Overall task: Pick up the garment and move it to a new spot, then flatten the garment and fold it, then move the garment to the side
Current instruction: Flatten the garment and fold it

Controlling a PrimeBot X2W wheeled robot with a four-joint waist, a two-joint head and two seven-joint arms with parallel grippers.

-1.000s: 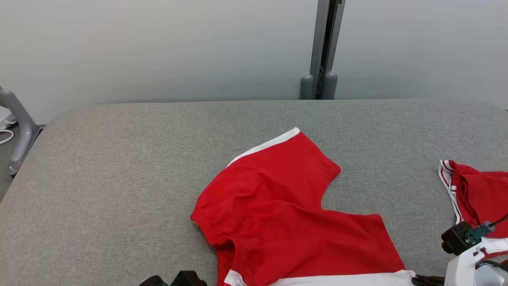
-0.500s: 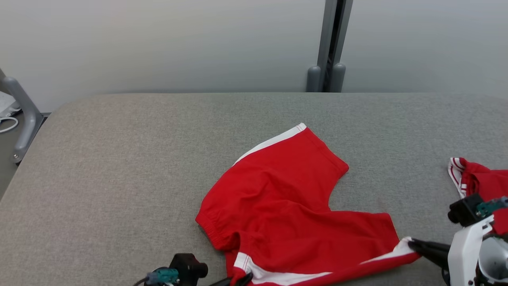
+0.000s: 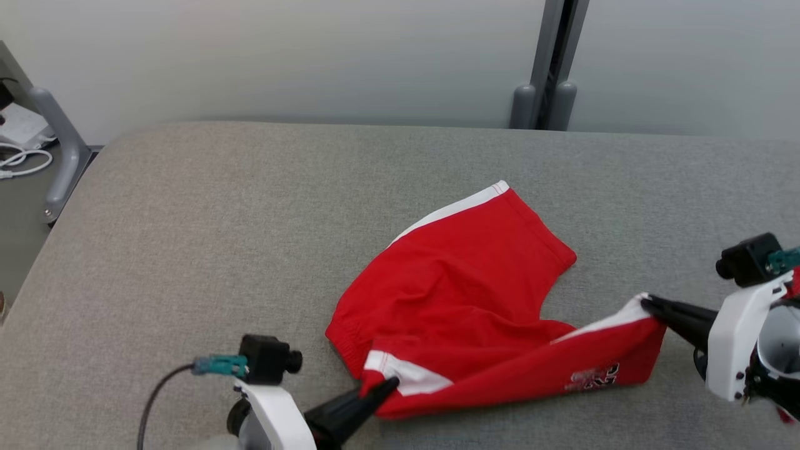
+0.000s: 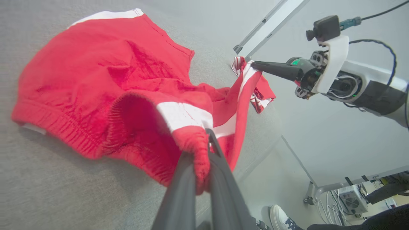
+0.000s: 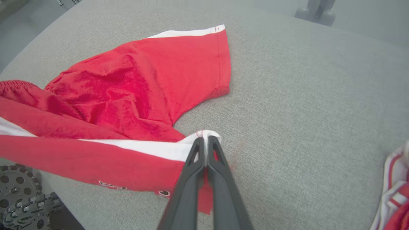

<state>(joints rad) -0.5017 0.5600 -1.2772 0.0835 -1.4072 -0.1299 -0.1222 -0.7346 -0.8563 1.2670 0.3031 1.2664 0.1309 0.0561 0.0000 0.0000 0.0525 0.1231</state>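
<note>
Shorts (image 3: 462, 281) pinched both ends, L gripper (image 3: 390, 382) nearly level at waistband, R gripper (image 3: 647, 304) angled down at hem

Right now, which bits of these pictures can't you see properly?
- Printed logo on the red shorts: head view, too small to read.
- Second red-and-white garment: right wrist view, cut off by the lower right corner.
- Person's shoe: left wrist view, cut off by the bottom edge.
- The pinched bit of shorts: left wrist view, hidden between the left gripper fingers.
</note>
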